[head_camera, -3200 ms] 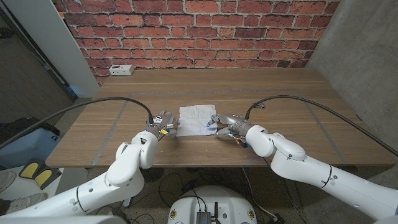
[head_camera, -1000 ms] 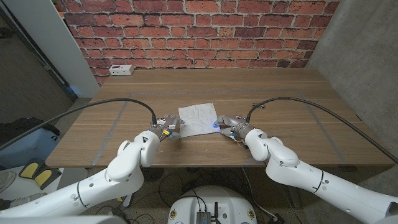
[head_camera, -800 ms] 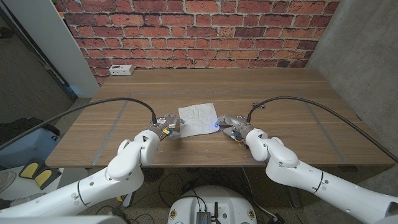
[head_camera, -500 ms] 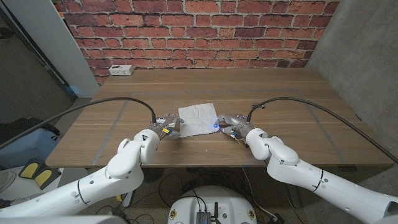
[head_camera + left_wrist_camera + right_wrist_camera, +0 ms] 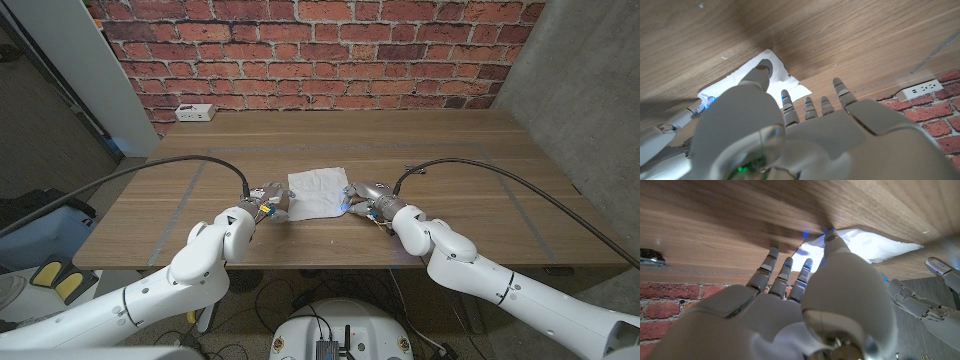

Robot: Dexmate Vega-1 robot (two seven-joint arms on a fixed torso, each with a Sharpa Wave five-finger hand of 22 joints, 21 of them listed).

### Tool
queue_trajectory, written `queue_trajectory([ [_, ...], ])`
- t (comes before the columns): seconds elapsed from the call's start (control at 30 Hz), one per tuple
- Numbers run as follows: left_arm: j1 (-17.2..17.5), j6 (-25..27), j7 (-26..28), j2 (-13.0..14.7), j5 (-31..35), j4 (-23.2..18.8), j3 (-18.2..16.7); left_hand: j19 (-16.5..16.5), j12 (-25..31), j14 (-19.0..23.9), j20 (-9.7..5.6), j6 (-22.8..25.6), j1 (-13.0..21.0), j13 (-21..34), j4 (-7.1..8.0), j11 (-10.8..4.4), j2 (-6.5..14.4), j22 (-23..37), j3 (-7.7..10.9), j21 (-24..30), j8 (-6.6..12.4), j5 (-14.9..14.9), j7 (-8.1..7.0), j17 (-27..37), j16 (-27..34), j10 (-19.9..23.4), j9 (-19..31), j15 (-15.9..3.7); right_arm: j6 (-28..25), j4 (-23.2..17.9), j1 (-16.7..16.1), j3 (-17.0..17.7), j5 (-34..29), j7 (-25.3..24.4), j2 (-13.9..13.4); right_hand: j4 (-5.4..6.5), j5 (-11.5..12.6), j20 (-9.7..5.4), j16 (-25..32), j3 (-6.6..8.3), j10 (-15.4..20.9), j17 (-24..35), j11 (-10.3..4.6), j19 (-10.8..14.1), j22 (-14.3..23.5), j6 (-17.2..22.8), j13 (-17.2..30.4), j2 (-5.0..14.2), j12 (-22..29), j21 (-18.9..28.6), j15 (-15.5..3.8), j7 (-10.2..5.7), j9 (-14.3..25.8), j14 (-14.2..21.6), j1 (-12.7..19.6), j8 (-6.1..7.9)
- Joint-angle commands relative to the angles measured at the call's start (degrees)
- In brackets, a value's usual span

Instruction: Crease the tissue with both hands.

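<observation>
— So where does the tissue [image 5: 315, 193] lie relative to the hands?

— Just below the middle of the head view, flat on the wooden table [image 5: 470, 160], squarely between them. The left hand [image 5: 268, 201] sits at its left edge, the right hand [image 5: 362, 198] at its right edge, about equally near.

— Are they gripping it?

— In the left wrist view the thumb tip lies against a corner of the tissue [image 5: 762, 75] while the other fingers [image 5: 822, 105] reach out spread. The right hand [image 5: 805, 287] is closing, thumb at the tissue's [image 5: 865, 245] edge. Whether either truly pinches the sheet, I cannot tell.

— And its axis?

— Near-square, slightly tilted; I judge a fold calls for both hands to work its lower edge together.
</observation>
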Motion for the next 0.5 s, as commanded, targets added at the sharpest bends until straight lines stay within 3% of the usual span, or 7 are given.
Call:
queue_trajectory([
  [0.03, -0.62, 0.01, 0.23, 0.45, -0.57, 0.05, 0.72, -0.19, 0.21, -0.64, 0.34, -0.48, -0.61, 0.18, 0.02, -0.06, -0.06, 0.31, -0.37, -0.09, 0.22, 0.23, 0.08, 0.12, 0.13, -0.6, 0.09, -0.08, 4.18, 2.14, -1.06, 0.77, 0.36, -4.77, 1.07, 0.78, 0.28, -0.81, 0.74, -0.68, 1.73, 0.55, -0.11, 0.05, 0.29, 1.84, 0.16, 0.5, 0.47, 0.35, -8.39, 0.44, 0.24, 0.9, -1.68, 0.23],
  [0.27, -2.64, -0.46, -2.24, 0.34, 2.09, 0.84, 3.13, -0.4, 0.17, -0.86, 0.28, -0.58, -0.65, 0.18, 0.04, -0.16, 0.01, 0.32, -0.58, -0.23, 0.25, 0.23, 0.03, 0.13, 0.06, -0.8, 0.08, 0.02, 5.04, 2.06, -2.34, 2.31, 1.73, -7.03, 1.43, 0.87, 0.5, -0.6, 1.22, -0.79, 2.9, 0.82, 0.26, 0.87, 0.33, 2.78, 0.21, 1.3, 0.66, 0.69, -8.77, 0.98, 0.27, 1.57, -1.72, 0.09],
  [0.5, -3.82, 0.64, -5.34, -0.19, 7.39, 1.32, 5.14, -0.77, 0.3, -1.24, 0.19, 3.1, -0.65, 0.19, -0.15, -0.14, -0.38, 0.29, -1.4, -0.59, 1.69, 0.27, 0.59, 0.14, 0.03, -0.84, 0.1, 0.13, 8.69, 3.12, -3.98, 5.13, 7.24, -9.87, 2.2, 0.38, 0.55, -0.18, 1.39, -0.67, 3.18, 0.88, 0.78, 1.35, 0.35, 3.49, 0.22, 1.64, 0.54, 0.89, -8.42, 1.59, 0.3, 1.74, -1.03, -0.03],
])
